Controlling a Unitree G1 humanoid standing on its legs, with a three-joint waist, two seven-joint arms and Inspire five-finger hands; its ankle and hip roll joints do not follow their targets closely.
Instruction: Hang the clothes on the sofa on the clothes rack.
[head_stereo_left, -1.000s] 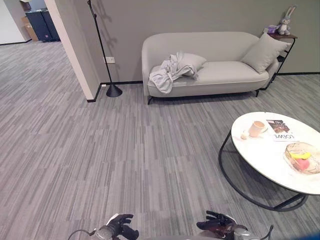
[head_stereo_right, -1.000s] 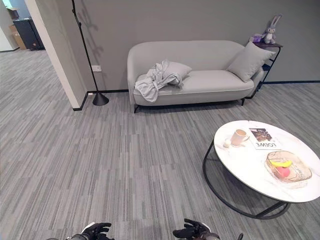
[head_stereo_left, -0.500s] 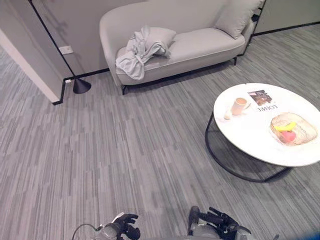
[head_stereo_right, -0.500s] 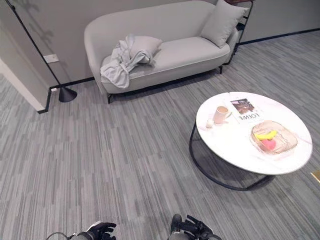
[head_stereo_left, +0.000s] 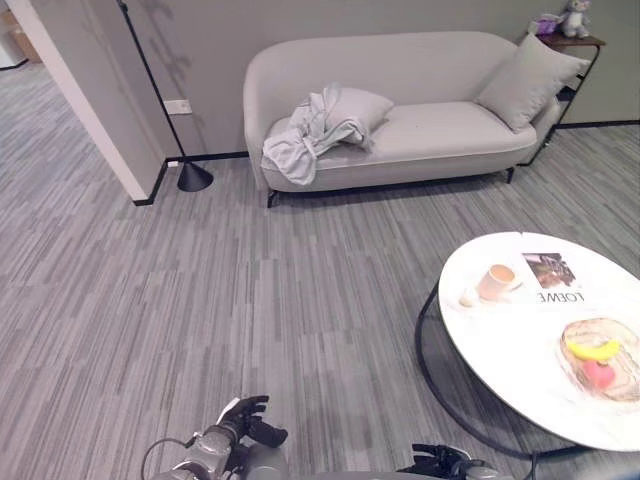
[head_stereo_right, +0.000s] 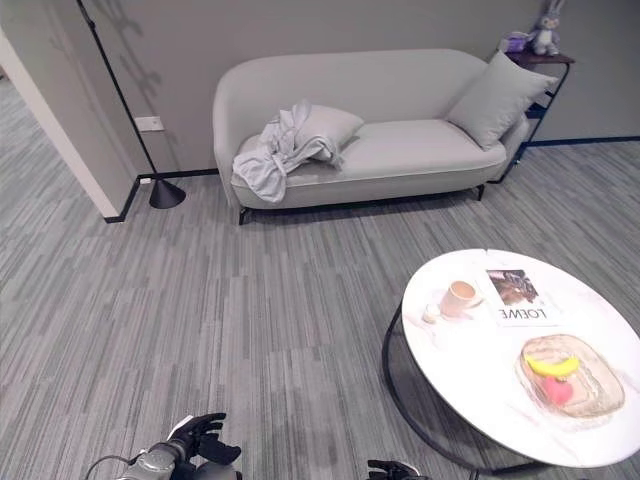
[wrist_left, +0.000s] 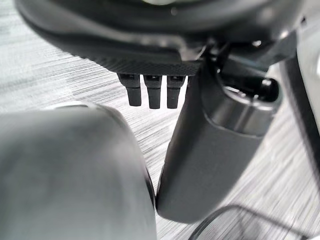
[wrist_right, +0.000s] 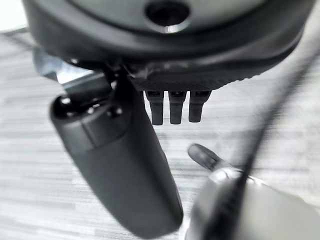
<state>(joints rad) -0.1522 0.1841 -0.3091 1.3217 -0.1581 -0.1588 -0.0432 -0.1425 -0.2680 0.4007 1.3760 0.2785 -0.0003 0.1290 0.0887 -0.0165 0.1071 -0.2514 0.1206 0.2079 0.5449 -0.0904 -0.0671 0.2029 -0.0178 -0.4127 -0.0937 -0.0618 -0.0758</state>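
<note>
— Item one, the clothes (head_stereo_left: 312, 135). Location?

— A pale grey garment, bundled on the left end of the sofa (head_stereo_left: 440, 140), part draped over the seat's front edge, its top against a cushion (head_stereo_left: 365, 105). From where the robot stands, about twelve o'clock, a touch toward eleven, well apart across open floor.

— Long axis?

— Judged roughly: from the cushion down toward the seat edge, slanting toward seven o'clock.

— Item two, the hands.

— Left hand (head_stereo_left: 246, 419) low at the near edge, fingers (wrist_left: 152, 93) relaxed, holding nothing. Right hand (head_stereo_left: 437, 462) low at five o'clock, fingers (wrist_right: 173, 108) likewise loose and empty. Both far from the garment; the left hand sits more nearly in line with it, so I'd judge it marginally better placed. The robot must walk closer before either can reach.

— Other fixtures?

— Clothes rack (head_stereo_left: 193, 176) base at eleven o'clock beside the sofa. Round white tabletop (head_stereo_left: 520, 350) at three o'clock, carrying a cup (head_stereo_left: 496, 281), a magazine (head_stereo_left: 552, 275) and a glass dish of fruit (head_stereo_left: 600, 358). A second cushion (head_stereo_left: 530, 82) at the sofa's right end. No other clothes rack catalogued.

— Writing or labels?

— The magazine cover bears large print; not transcribed. Nothing legible on the garment.
</note>
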